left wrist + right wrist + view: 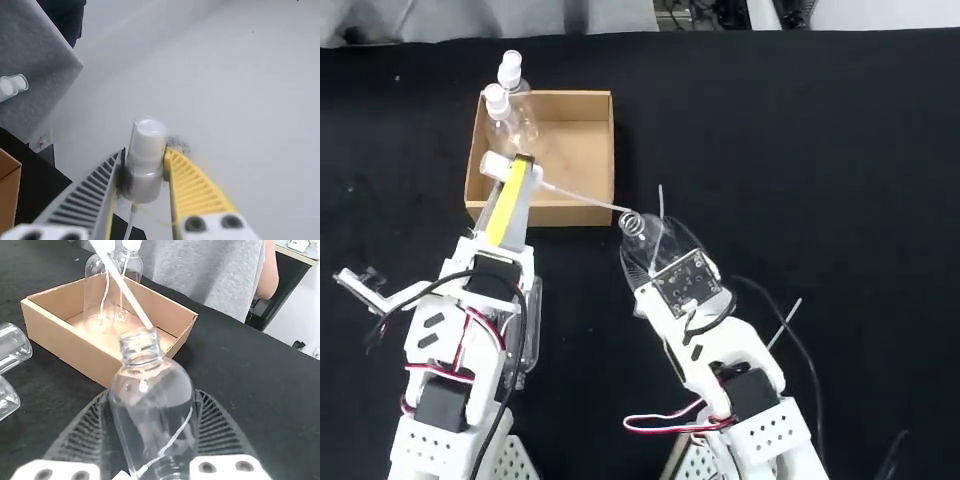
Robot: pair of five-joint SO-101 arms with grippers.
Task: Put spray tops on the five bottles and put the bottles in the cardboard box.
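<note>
Two bottles (516, 112) at box (611, 150) corner

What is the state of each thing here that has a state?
Left end effector: shut on spray top.
Right end effector: shut on open bottle.
Spray top: off the bottle, tube tip at its mouth.
Two boxed bottles: capped, upright.
Cardboard box: open.

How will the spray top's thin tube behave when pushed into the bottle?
Probably light and somewhat flexible: the tube is long and thin, held only at the spray top. It looks nearly straight, so it is likely stiff enough to enter the bottle neck.
</note>
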